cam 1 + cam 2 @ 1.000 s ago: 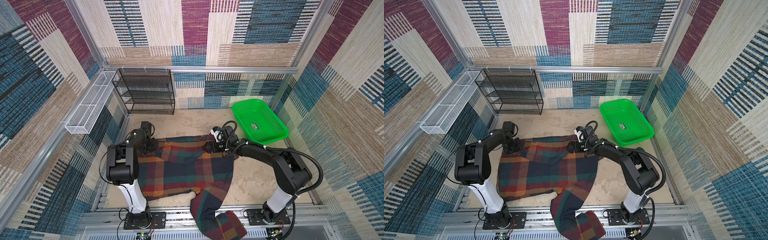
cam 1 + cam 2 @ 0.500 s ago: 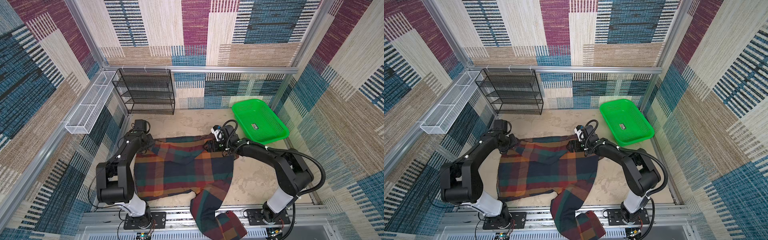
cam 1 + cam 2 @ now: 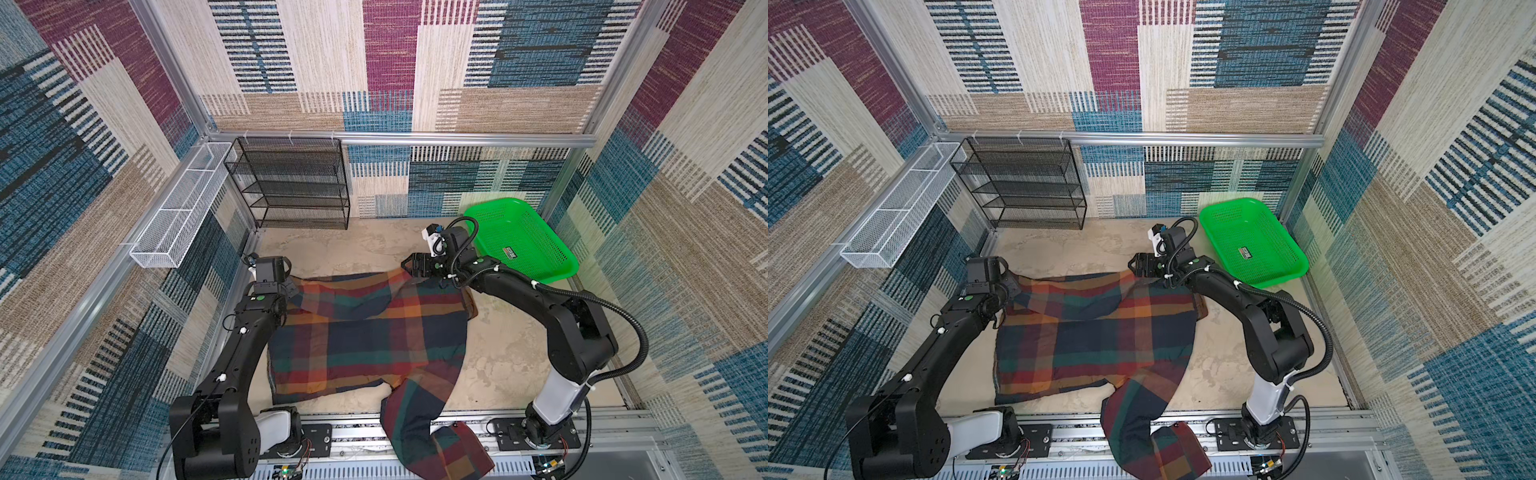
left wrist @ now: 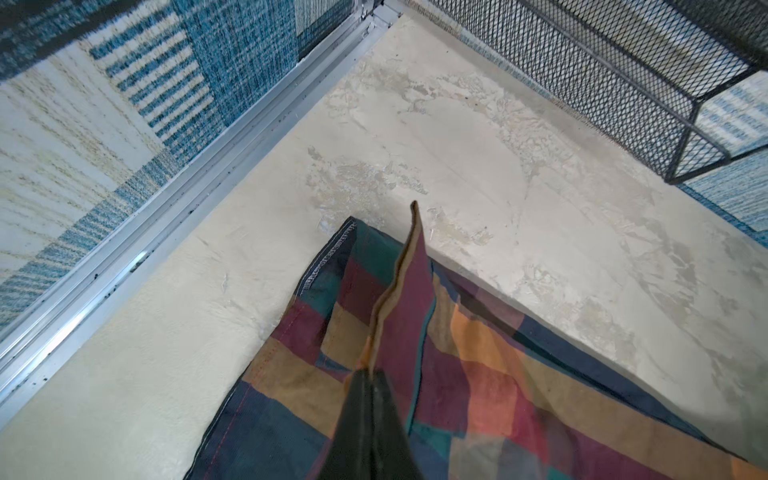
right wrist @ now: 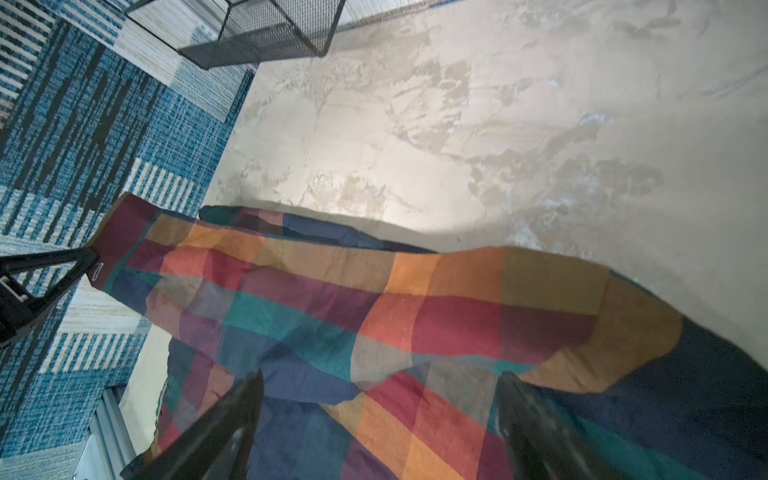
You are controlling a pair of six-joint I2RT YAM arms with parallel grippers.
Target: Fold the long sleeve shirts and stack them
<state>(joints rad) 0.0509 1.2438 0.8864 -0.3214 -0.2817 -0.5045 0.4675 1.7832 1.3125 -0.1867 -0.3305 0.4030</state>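
Now soft plaid shirt [image 3: 365, 340], tight within left end effector [image 4: 370, 376], right end effector [image 5: 380, 376] apart.

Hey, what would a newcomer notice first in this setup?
A big plaid shirt lies spread over the middle of the table, one sleeve trailing off the near edge. The left end effector is shut on its far left corner, and the right end effector stands open over its far right part. A bright green basket sits in the far right corner.

Both top views: bright, even overhead light, soft shadows, wide-angle stretch at edges. Wrist views: dimmer, bluish cast; right gripper [image 5: 381, 376] fingers [image 5: 224, 428] out of focus; shirt [image 5: 374, 311] shadows table [image 5: 498, 124]
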